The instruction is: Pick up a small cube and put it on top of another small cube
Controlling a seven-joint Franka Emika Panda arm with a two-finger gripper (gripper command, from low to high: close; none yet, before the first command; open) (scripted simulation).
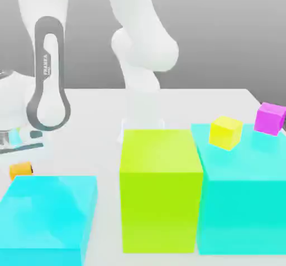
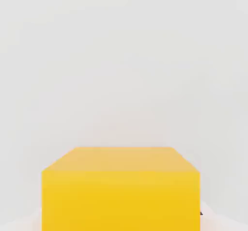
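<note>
White tabletop [image 1: 223, 100] carries the big blocks. At the exterior view's lower left, the orange cube [image 1: 20, 170] sits just under the gripper [image 1: 19, 142], whose grip I cannot tell. Grasping seems underway; next comes a secure lift toward another small cube.

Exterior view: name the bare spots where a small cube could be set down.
Free: the lime block's top, the low cyan block's top, and table between arm base and orange cube. Crowded: tall cyan block carrying yellow cube, magenta cube beside.
</note>
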